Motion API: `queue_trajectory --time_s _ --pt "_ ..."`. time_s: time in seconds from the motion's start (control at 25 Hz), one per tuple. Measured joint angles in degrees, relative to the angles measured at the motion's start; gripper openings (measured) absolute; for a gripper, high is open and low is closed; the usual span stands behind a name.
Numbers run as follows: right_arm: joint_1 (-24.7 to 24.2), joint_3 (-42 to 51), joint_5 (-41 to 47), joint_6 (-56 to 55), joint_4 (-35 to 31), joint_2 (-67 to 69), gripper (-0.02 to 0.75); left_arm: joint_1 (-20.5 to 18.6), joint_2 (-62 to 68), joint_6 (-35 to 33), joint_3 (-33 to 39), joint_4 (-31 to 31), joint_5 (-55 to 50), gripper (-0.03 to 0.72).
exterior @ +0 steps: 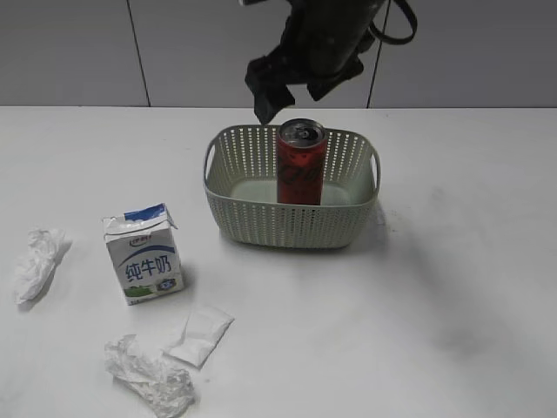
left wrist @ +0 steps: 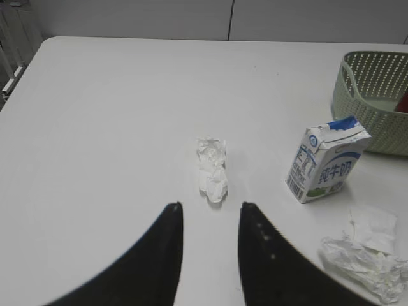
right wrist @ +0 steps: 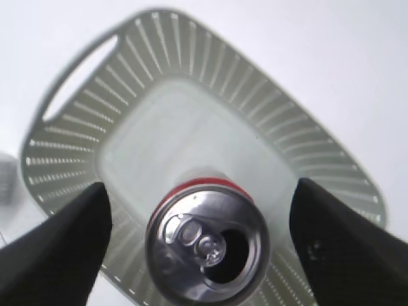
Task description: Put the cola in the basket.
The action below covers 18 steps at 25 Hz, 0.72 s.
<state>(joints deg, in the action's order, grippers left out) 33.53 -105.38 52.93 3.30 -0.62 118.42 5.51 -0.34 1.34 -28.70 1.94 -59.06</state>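
The cola (exterior: pixel 301 163), a tall red can with a silver opened top, stands upright inside the pale green basket (exterior: pixel 261 222), rising above its walls. In the right wrist view I look straight down on the cola's top (right wrist: pixel 207 245) inside the basket (right wrist: pixel 76 159). My right gripper (right wrist: pixel 201 197) is open, its fingers wide apart on either side of the can and not touching it; it shows above the can in the exterior view (exterior: pixel 296 83). My left gripper (left wrist: pixel 210 207) is open and empty over the bare table. The basket's corner shows at the far right of the left wrist view (left wrist: pixel 370 89).
A white-and-blue milk carton (exterior: pixel 144 253) stands left of the basket, also in the left wrist view (left wrist: pixel 325 159). Crumpled white tissues (exterior: pixel 202 333) lie at the left edge (exterior: pixel 39 261), front (exterior: pixel 148 374) and beside the carton. One tissue (left wrist: pixel 212 169) lies just ahead of my left gripper.
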Motion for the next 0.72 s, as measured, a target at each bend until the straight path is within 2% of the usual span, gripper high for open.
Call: queue_trajectory --time_s 0.2,0.52,0.72 --pt "-3.66 -6.25 4.23 -0.13 -0.79 -0.35 0.667 0.0 0.0 0.0 0.0 0.0 0.0 0.221" --pt "-21.68 -4.46 8.25 -0.42 -0.15 -4.31 0.652 0.0 0.0 0.0 0.0 0.0 0.0 0.221" --pt "-27.97 0.04 10.43 -0.55 1.97 -10.66 0.635 0.0 0.0 0.0 0.0 0.0 0.0 0.221"
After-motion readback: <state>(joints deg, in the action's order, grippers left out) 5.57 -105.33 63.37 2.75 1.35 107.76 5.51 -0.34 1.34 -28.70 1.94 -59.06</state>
